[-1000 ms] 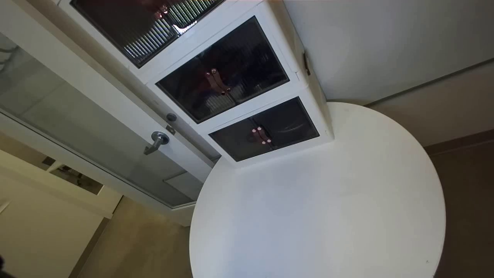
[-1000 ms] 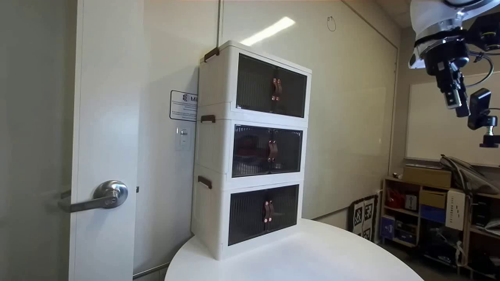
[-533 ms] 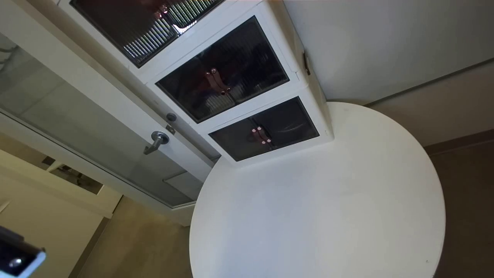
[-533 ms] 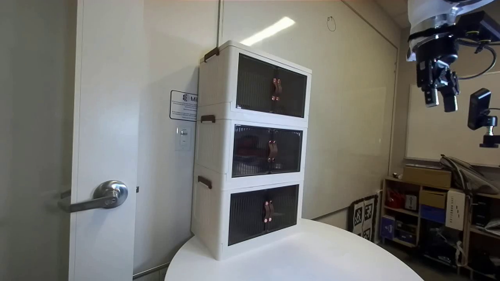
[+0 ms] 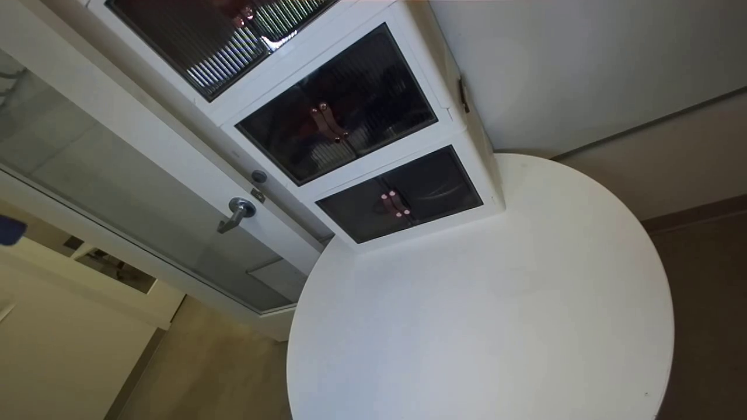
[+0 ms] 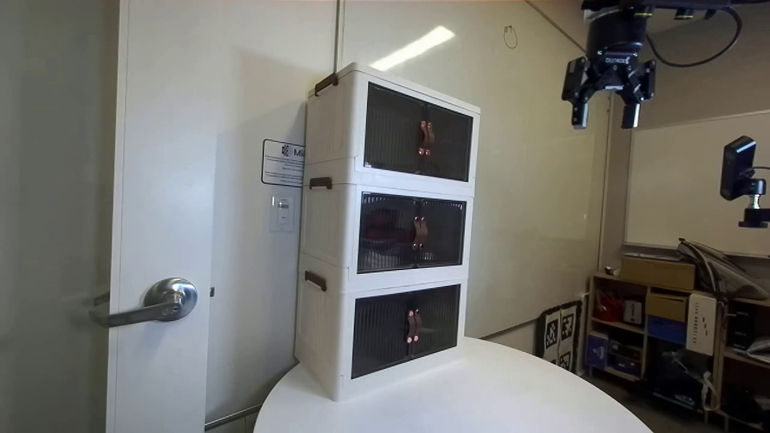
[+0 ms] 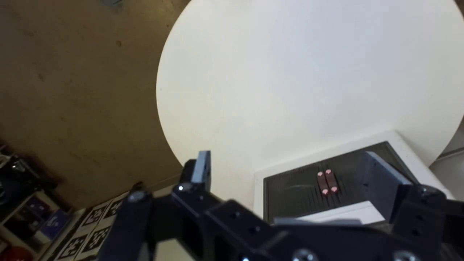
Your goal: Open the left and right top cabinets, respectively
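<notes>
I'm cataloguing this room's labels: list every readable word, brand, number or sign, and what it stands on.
"Mi", on the wall sign; what follows is hidden, smaller lines unreadable.
Gripper: pale lettering, too small to read.
White box: vertical lettering, too blurred to read.
Blue box: pale marking, too blurred to read.

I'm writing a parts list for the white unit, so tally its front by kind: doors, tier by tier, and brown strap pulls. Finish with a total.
Top-tier doors: 2
Middle-tier doors: 2
Bottom-tier doors: 2
Brown strap pulls: 6
Total: 12
</notes>
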